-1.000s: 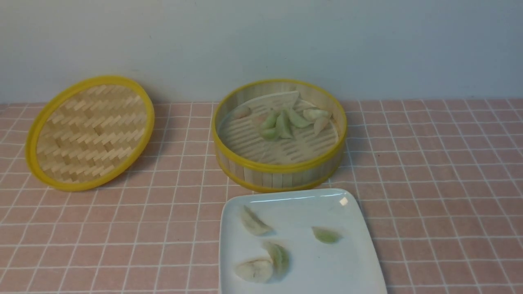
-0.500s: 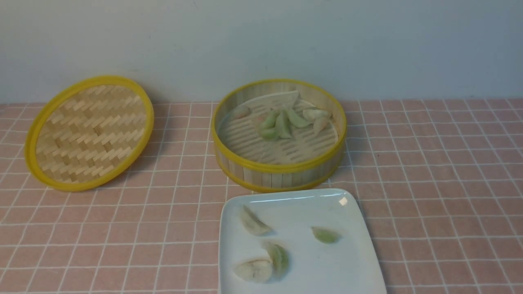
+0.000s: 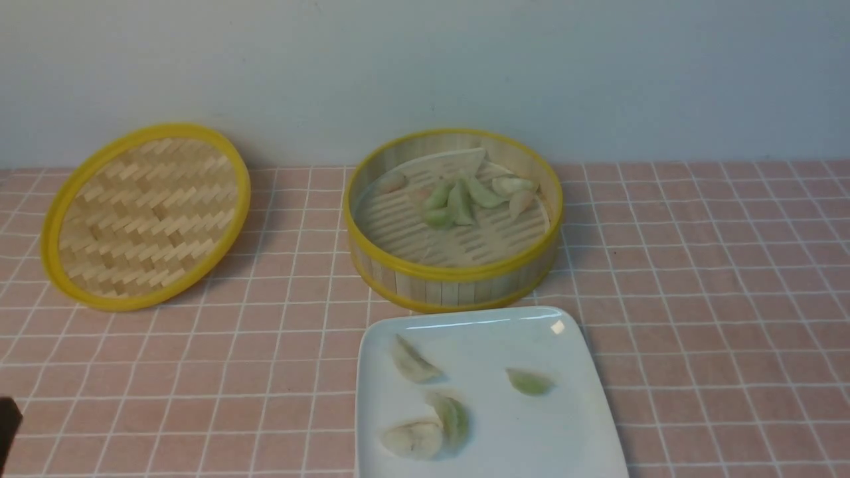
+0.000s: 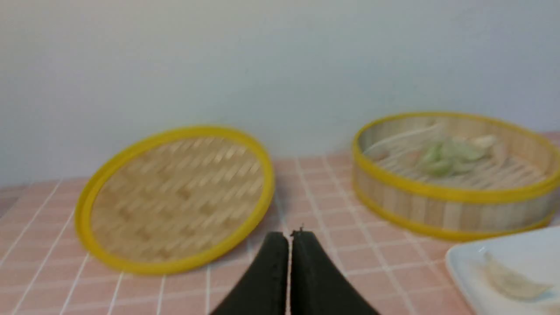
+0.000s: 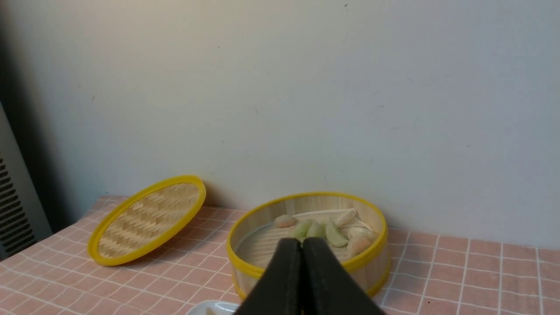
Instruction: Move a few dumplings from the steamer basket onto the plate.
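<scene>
The steamer basket (image 3: 458,271) stands at the back middle with several green, cream and pinkish dumplings (image 3: 465,196) on its far side. Just in front lies the white plate (image 3: 551,438), bearing several dumplings (image 3: 412,360). My left gripper (image 4: 289,236) is shut and empty, held low over the cloth in front of the lid, left of the plate (image 4: 520,256). My right gripper (image 5: 302,243) is also shut and empty, raised on the near side of the basket (image 5: 372,256), pointing at its dumplings (image 5: 334,234). Only a dark bit of the left arm (image 3: 8,425) shows in the front view.
The flat woven lid (image 3: 146,216) with a yellow rim leans against the back wall at the left. A pink checked cloth covers the table. A dark vented panel (image 5: 13,210) stands beyond the table's left end.
A dark bit of the left arm has come into the front view at the lower left edge. The basket, plate, lid and dumplings have not moved.
</scene>
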`<state>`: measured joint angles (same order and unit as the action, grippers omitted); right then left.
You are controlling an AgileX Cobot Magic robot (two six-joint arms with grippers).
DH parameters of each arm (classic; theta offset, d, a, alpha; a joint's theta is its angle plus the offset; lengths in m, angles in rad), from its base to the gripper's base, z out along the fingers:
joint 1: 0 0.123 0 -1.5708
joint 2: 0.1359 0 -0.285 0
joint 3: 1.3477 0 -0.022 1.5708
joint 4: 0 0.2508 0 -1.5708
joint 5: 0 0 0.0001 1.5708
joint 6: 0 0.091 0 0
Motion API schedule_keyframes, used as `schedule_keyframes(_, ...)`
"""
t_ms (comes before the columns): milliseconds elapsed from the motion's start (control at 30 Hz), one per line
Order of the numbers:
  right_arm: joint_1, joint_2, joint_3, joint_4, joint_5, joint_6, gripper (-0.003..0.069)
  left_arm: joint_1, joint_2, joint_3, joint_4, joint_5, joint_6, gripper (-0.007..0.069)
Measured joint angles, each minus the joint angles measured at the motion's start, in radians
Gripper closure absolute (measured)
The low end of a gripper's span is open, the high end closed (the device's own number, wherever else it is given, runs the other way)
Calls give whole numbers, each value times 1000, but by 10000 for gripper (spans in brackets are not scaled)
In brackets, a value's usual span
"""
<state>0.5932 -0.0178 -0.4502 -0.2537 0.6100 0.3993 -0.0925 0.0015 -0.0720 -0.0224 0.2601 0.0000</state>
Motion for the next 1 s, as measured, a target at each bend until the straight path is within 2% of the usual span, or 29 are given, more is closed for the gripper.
schedule_keyframes(167, 0, 0, 1, 0, 0, 0, 673, 39, -11, 99, 0, 13, 0, 631)
schedule_keyframes(367, 0, 0, 1, 0, 0, 0, 673, 41, -11, 101, 0, 79, 0, 631)
schedule_keyframes(1000, 0, 0, 1, -13, 3, 0, 673, 41, -11, 102, 0, 81, 0, 631)
